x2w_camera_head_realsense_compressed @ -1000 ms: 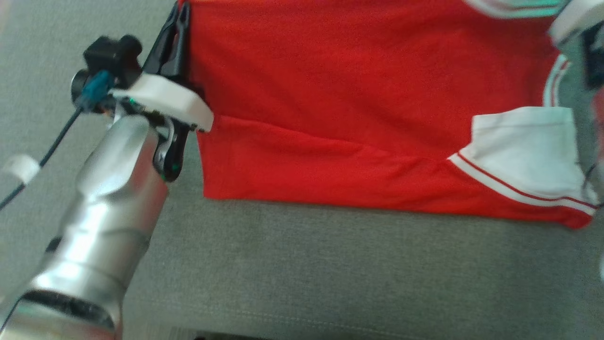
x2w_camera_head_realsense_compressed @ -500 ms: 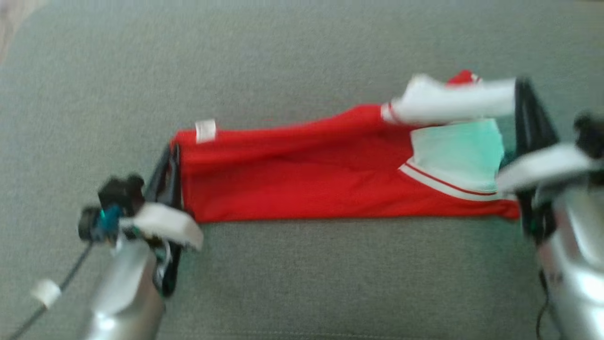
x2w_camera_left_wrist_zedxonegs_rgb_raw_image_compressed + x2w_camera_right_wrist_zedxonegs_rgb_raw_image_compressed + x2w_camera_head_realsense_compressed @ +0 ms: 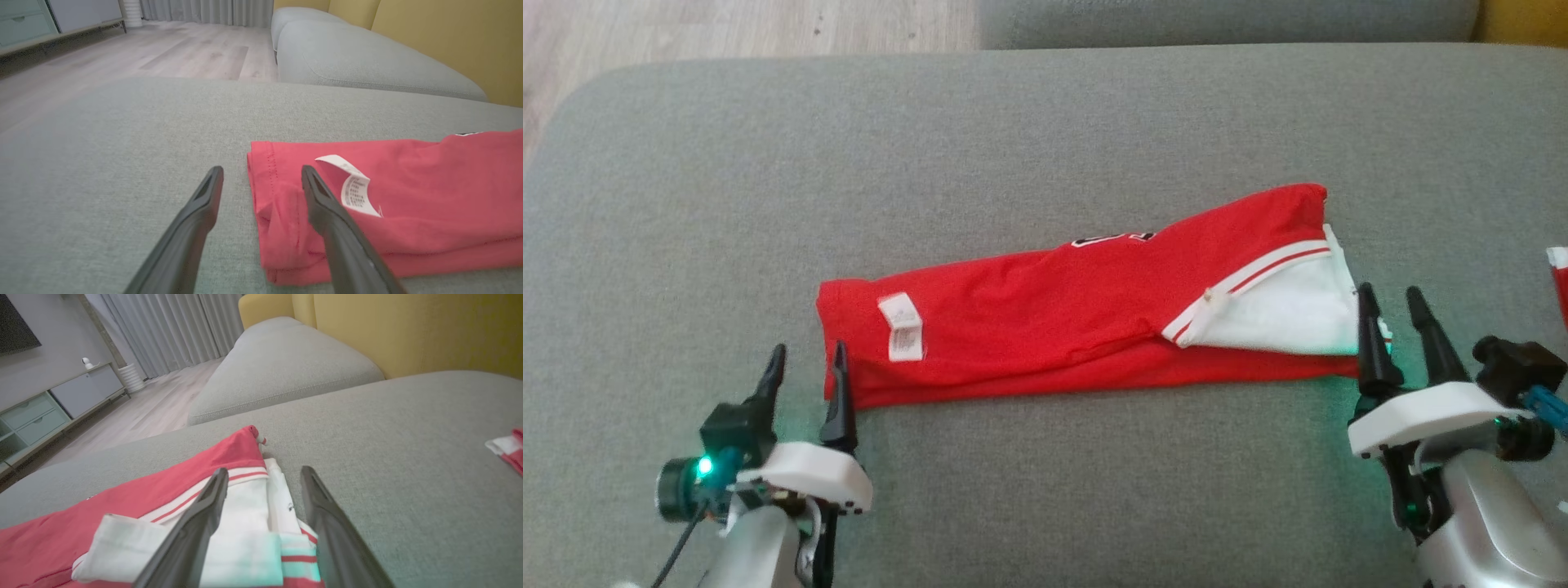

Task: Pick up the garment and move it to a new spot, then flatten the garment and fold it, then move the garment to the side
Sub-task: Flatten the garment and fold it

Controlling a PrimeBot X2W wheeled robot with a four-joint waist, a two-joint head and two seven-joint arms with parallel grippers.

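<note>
Surface: grey sofa cushion [image 3: 1045,122] across most of the head view; pale wood floor [image 3: 727,24] at the upper left of the frame.
Garment: the garment [image 3: 1078,327] lies on the cushion at frame centre, folded into 1 long narrow band that runs from lower left up toward the right — layers stacked along its lower edge.
Label: white label [image 3: 901,325] on top of the red cloth, near the band's left end.
Sleeve: white sleeve end [image 3: 1274,314] with red-and-white stripe trim, lying over the red at the band's right end.
Print: a dark mark on the band's upper edge, too small to read.
Left gripper: left gripper [image 3: 809,351] at the lower left of the frame, 2 fingers spread apart, nothing clamped. The finger nearer frame centre stands just beside the band's left end; contact cannot be told. In the left wrist view [image 3: 262,171] that finger crosses in front of the red hem.
Right gripper: right gripper [image 3: 1389,292] at the lower right, fingers parted, gripping nothing — 1 finger at the sleeve's outer edge. In the right wrist view [image 3: 264,471] white cloth shows between the fingers.
Other cloth: red-and-white scrap [image 3: 1558,278] at the right edge, well apart from the band.
Background: yellow backrest [image 3: 408,330] at the upper right of the right wrist view.
</note>
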